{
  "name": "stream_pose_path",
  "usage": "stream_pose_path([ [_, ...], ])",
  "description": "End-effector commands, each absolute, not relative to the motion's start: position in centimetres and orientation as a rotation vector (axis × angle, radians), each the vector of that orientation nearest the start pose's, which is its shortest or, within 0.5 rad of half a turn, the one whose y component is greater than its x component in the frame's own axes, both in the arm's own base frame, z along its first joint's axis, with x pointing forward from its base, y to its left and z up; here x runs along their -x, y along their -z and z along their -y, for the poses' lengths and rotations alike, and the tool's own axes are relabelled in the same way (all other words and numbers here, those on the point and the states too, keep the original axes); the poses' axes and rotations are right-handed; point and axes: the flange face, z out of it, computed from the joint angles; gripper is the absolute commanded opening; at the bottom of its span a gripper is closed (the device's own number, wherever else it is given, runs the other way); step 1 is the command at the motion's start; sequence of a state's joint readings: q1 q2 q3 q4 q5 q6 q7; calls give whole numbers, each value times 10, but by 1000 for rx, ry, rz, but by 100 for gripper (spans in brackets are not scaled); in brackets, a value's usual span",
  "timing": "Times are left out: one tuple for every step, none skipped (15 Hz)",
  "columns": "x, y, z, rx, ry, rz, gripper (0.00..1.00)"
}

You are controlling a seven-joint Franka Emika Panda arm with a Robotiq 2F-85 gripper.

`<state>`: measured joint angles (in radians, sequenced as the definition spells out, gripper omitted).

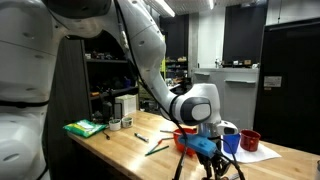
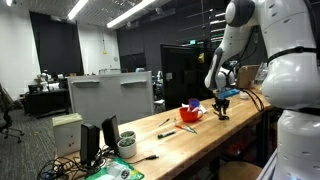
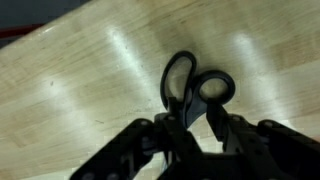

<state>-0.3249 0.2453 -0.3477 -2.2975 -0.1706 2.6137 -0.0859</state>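
My gripper (image 3: 195, 125) is part open around a pair of black-handled scissors (image 3: 193, 92). In the wrist view the two handle loops point away from me, towards the light wooden tabletop (image 3: 70, 80), close above it. In both exterior views the gripper (image 1: 207, 150) (image 2: 222, 100) hangs low over the the wooden table, next to a red bowl (image 1: 185, 138) (image 2: 190, 113). The scissor blades are hidden between my fingers.
A blue cup (image 1: 231, 141) and a red cup (image 1: 249, 140) stand on a white sheet (image 1: 258, 153) behind the gripper. Markers (image 1: 155, 147) (image 2: 168, 131) lie mid-table. A green packet (image 1: 85, 127) and small potted plants sit at the other end. Speakers (image 2: 97, 140) stand on the table.
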Motion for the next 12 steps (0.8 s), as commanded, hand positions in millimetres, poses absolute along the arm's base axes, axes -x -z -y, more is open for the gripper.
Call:
stream_pose_path([
  [-415,-257,325,3242,14,-727,33],
  [-414,-256,325,3239,11,-728,31],
  [-415,-254,325,3238,11,-730,30],
  [-415,-253,325,3236,12,-731,30],
  [-416,-252,326,3234,9,-736,31],
  [-416,-252,326,3231,6,-739,31],
  [-416,-251,327,3231,6,-740,32],
  [-417,-250,327,3230,5,-740,32],
  [-418,-249,327,3229,0,-741,32],
  [-418,-248,328,3227,-3,-743,31],
  [-418,-248,328,3226,-6,-743,31],
  [-419,-247,328,3225,-8,-742,31],
])
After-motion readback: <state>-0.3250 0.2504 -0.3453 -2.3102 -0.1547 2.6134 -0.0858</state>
